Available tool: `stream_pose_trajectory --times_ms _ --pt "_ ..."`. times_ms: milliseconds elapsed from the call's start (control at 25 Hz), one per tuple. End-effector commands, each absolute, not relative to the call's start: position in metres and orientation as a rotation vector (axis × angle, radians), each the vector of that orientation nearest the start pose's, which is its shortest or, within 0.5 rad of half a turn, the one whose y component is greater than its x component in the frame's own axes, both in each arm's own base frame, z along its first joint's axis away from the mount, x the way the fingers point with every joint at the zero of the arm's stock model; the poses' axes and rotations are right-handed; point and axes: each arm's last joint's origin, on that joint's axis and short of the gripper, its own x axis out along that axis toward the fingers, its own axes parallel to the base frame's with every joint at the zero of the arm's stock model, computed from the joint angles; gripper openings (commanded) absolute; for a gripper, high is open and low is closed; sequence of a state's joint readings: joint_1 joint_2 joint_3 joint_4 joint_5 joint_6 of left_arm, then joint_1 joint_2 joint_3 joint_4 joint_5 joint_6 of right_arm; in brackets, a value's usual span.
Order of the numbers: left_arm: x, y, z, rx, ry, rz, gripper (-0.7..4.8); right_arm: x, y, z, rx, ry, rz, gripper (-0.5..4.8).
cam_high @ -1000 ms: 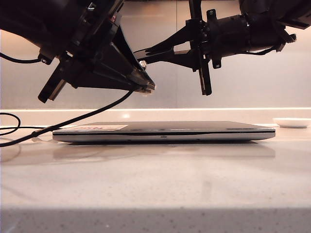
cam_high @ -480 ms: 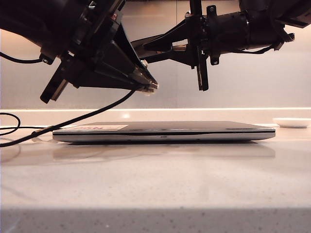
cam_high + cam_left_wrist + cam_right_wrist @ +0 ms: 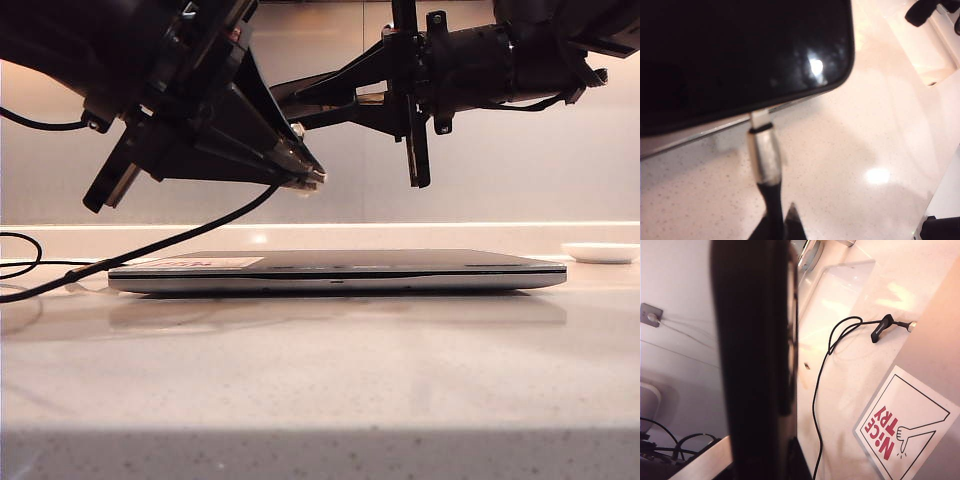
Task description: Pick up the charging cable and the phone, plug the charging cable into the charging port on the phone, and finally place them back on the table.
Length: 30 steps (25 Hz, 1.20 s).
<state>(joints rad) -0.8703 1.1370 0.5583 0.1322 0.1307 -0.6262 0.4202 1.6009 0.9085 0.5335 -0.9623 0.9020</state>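
the table (image 3: 320, 380) runs broad and bare in front of you, and the closed laptop (image 3: 340, 270) lies flat right under both arms, a small white dish (image 3: 600, 252) off at its right end. above it, your right gripper (image 3: 300, 100) is clamped on the phone (image 3: 412, 110), which hangs edge-on and roughly level in the air. your left gripper (image 3: 300, 178) is pinched tight on the charging cable (image 3: 150, 248), just behind the silvery plug (image 3: 764, 159), with the cord trailing down to the left side of the table. in the left wrist view the plug tip sits at the phone's (image 3: 740, 55) end edge, right where the charging port should be. i can't tell if it is fully seated. so this reads as the plugging step, nearly done. next you'd want a straight push along the plug's axis, no twisting. then carry both down together. there's open air between grippers and laptop lid, but land on the bare counter in front, not on the lid.
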Motion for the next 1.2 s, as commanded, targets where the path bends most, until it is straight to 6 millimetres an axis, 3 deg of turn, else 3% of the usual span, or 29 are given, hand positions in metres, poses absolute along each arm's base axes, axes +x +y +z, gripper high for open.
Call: stream_pose_trajectory --times_ms 40,840,1200 --pt "0.1492 -0.1825 0.2230 -0.417 0.673 -0.813 -0.06 0.2976 0.1595 0.2505 0.792 0.770 1.261 -0.06" --pt "0.1492 -0.1825 0.2230 -0.417 0.673 -0.814 -0.06 0.2986 0.1595 0.2557 0.815 0.733 1.264 -0.06" --pt "0.1492 -0.1825 0.2231 -0.417 0.672 -0.814 -0.06 0.2980 0.1587 0.2562 0.729 0.681 1.325 -0.06"
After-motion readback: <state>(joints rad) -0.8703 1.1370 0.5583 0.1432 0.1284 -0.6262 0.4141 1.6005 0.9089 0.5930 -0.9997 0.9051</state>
